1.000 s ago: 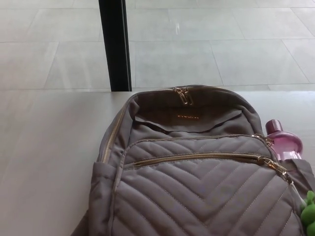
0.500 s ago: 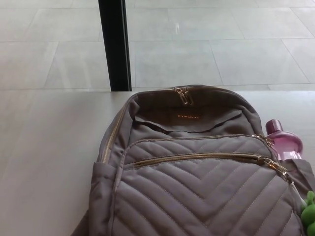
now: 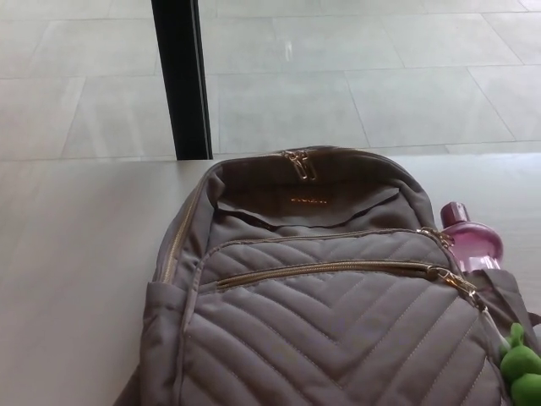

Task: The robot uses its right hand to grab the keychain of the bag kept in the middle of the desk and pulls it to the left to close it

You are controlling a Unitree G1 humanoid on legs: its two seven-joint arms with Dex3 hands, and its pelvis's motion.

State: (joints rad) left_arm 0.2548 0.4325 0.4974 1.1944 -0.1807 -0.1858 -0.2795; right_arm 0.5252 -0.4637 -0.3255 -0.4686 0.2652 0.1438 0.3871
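We log one bag (image 3: pixel 338 338) lying flat on the desk (image 3: pixel 76 254), quilted front up, its top toward the far edge and its base cut off by the lower frame edge, so its long axis runs away from us. The side pocket (image 3: pixel 510 292) on the bag's right holds a pink bottle (image 3: pixel 471 241), neck and cap sticking out toward the far side. Below the two top pulls (image 3: pixel 297 163), which sit together, a fabric fold gapes; we cannot make out anything inside it. The front zip (image 3: pixel 338 269) runs nearly level across the bag, left to right, with its pull (image 3: pixel 461 282) at the right end. From that pull a pale cord trails down and to the right, to the green keychain (image 3: pixel 520 368), which lies at the bag's lower right corner, partly cropped by the frame. Neither hand shows in this view, so we cannot tell whether either is spread, clenched or holding anything. A black post (image 3: pixel 180 80) stands beyond the desk on the tiled floor (image 3: pixel 380 93).
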